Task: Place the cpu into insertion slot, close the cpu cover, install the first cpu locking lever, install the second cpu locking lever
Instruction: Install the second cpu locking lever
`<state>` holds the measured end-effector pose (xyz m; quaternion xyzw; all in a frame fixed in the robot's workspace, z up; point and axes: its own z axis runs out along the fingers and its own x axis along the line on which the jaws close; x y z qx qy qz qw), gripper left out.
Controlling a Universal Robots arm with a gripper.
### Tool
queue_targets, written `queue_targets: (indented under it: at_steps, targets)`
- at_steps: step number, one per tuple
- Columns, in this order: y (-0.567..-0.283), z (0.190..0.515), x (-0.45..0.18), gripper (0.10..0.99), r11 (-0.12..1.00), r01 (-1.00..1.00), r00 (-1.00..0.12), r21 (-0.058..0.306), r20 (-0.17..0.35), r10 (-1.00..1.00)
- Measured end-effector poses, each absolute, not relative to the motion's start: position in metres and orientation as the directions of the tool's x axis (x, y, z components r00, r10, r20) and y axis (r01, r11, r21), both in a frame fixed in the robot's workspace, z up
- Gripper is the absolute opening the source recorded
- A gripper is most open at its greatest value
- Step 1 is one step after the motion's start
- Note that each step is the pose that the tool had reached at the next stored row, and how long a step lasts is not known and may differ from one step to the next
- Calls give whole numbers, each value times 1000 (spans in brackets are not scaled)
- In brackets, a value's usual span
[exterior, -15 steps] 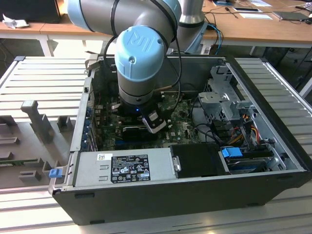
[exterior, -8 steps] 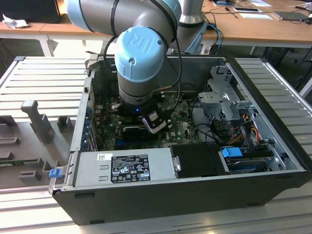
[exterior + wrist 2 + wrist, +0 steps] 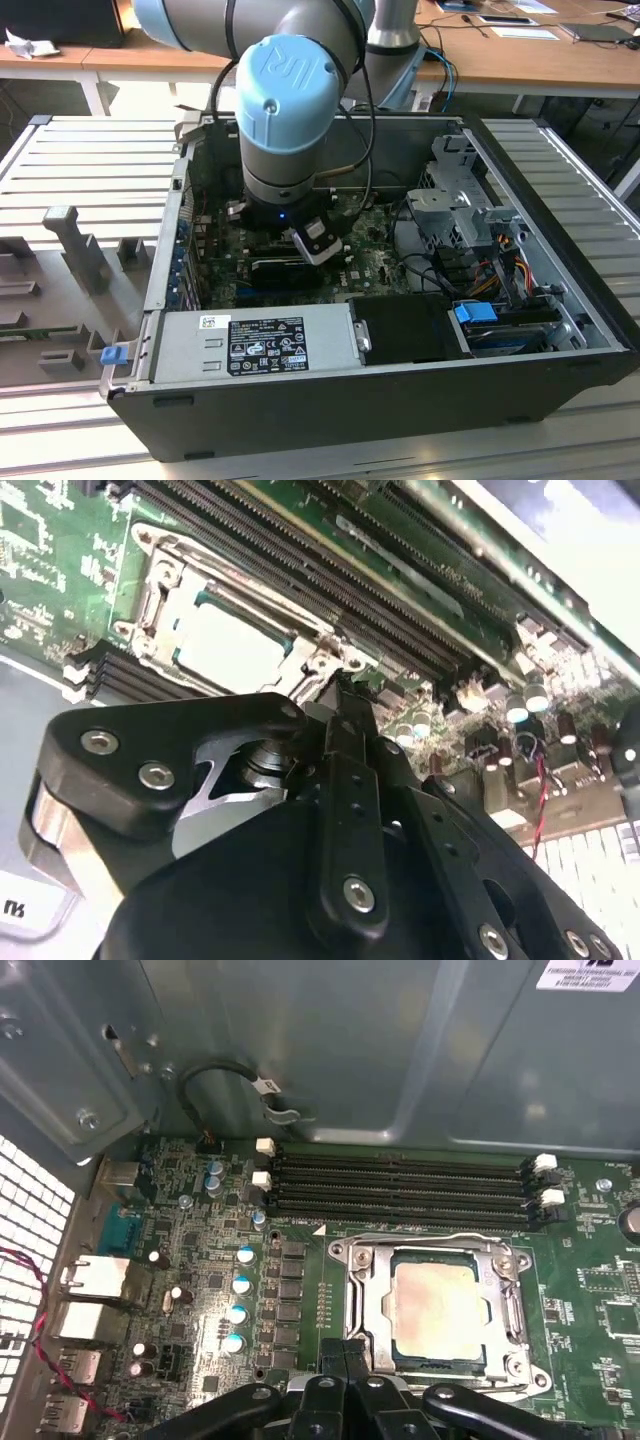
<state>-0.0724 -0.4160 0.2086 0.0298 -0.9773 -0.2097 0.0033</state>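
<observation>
Chip (image 3: 436,1302) sitting in socket (image 3: 366,1312), lower right of first wrist view, metal cover (image 3: 432,1248) lying closed around it; gripper (image 3: 345,1353) hovering just beside, fingers pressed together, holding nothing.

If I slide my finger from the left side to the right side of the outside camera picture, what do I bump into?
Grey ribbed table → blue clip → silver box with label → robot's gripper → black block → blue tab → ribbed panel at the exterior view's right.
</observation>
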Motion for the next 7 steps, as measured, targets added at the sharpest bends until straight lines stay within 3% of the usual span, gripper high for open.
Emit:
queue_targets:
  at_steps: [7]
  targets:
    - [-416, 233, -72, 106, 910, -57, -998, 410, -5, -60]
